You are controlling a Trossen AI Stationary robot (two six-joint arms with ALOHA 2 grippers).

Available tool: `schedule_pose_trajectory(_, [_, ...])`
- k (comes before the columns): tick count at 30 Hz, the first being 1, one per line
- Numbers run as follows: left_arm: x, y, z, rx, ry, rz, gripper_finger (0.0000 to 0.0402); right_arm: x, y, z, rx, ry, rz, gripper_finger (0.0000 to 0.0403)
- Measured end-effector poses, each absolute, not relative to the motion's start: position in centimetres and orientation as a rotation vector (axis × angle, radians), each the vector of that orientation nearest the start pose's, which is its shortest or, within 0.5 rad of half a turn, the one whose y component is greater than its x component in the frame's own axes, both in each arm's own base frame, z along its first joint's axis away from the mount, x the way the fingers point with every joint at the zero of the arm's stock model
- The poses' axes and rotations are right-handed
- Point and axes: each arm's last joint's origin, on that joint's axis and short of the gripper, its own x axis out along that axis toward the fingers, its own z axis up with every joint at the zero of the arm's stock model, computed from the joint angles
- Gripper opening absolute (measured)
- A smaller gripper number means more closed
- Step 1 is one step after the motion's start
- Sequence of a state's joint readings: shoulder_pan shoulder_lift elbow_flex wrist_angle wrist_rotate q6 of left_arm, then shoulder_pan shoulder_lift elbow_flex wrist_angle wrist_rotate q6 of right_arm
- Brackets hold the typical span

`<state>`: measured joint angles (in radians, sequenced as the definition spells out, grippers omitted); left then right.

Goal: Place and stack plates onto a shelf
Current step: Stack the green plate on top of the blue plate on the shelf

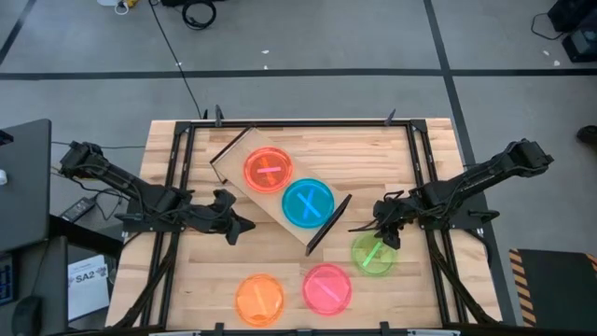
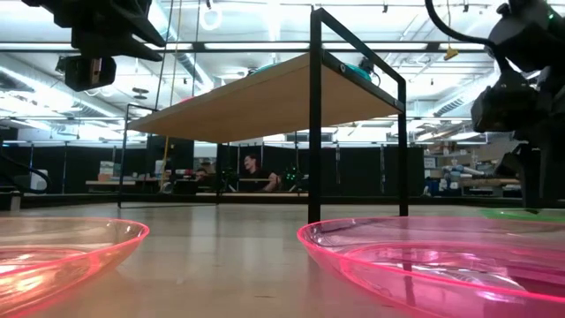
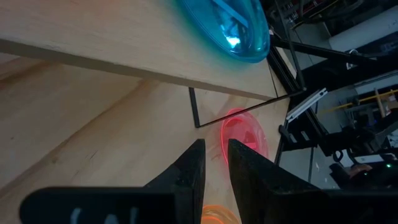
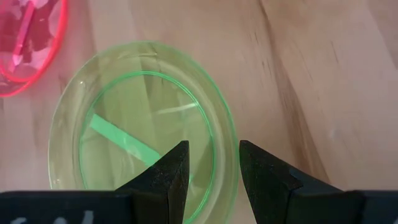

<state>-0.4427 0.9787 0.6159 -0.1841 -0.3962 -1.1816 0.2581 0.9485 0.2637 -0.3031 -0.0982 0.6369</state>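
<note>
The shelf (image 1: 280,191), a light-wood board on thin dark end frames (image 2: 314,115), stands slantwise mid-table. On it rest an orange-red plate (image 1: 269,170) and a cyan plate (image 1: 308,203). A green plate (image 4: 143,124) lies flat on the table to the shelf's right. My right gripper (image 4: 211,149) is low over it and open, one finger over the plate's inside and the other beyond its rim. A pink plate (image 1: 327,287) and an orange plate (image 1: 259,299) lie near the front edge. My left gripper (image 1: 244,225) hangs left of the shelf, its fingers (image 3: 215,144) narrowly apart and holding nothing. My right gripper slants down from the table's right side, and its fingers stand on either side of the green plate's rim (image 4: 233,155). Whether they touch the rim, I cannot tell. The plate lies flat on the table.
A dark metal frame (image 1: 177,159) runs along the tabletop's left, far and right edges. In the low view the pink plate (image 2: 441,256) fills the foreground, and a person sits in the room far behind the shelf. Bare wood lies between the shelf and the front plates.
</note>
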Motion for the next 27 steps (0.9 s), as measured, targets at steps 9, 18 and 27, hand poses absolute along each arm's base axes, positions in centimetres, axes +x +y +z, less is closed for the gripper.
schedule_pose_trajectory(9, [18.9,-7.7,24.3,-0.934,0.456,0.249,0.0075,13.7,3.9,11.6,0.521,1.027,0.004,0.0147])
schedule_pose_trajectory(18, [18.9,-7.7,24.3,-0.934,0.456,0.249,0.0075,13.5,3.9,11.4,0.519,1.03,0.004,0.0135])
schedule_pose_trajectory(27, [18.9,-7.7,24.3,-0.935,0.456,0.25,0.0075,13.5,3.8,11.3,0.516,1.034,-0.005,0.0074])
